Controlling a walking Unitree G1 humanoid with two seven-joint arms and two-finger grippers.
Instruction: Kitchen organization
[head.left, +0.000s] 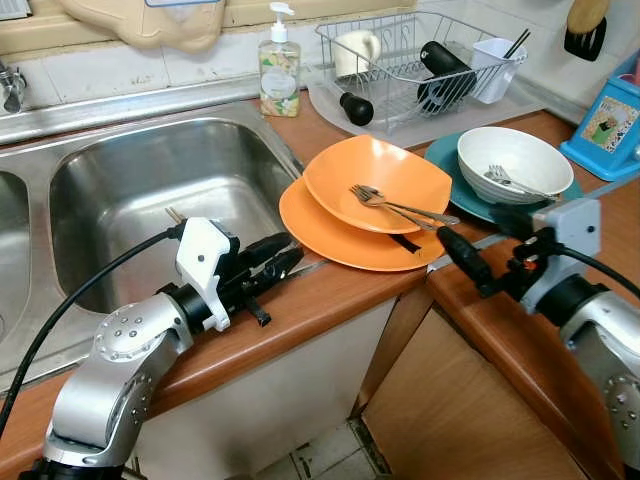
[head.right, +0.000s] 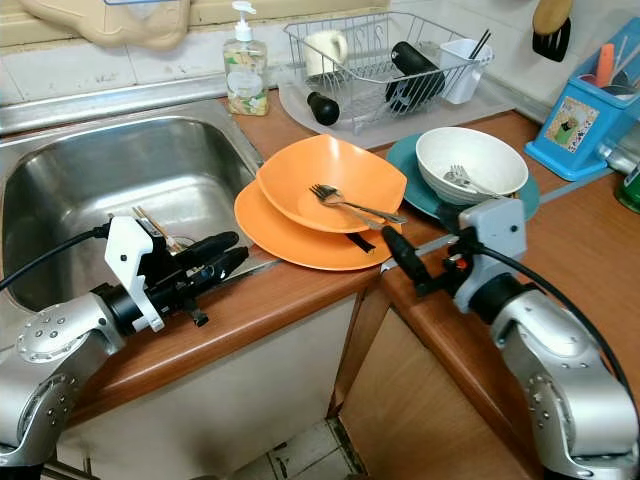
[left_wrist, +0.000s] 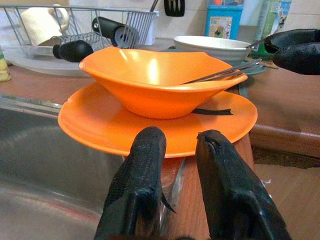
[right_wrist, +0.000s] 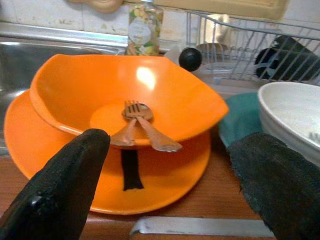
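Fingers (right_wrist: 60, 190) — orange bowl (right_wrist: 125, 95) between.

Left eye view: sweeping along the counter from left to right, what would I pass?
Sink → left gripper → orange bowl on an orange plate → right gripper → white bowl on a teal plate → blue holder.

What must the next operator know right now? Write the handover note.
Left pincer: slightly open, empty, over the counter edge by the sink, aimed at the orange plate.
Right pincer: open, empty, just right of that plate.
Orange bowl sits on the orange plate, with a fork and spoon in it. White bowl with cutlery sits on the teal plate. Dish rack behind.
Done: nothing visibly moved. Left: all dishes and cutlery.
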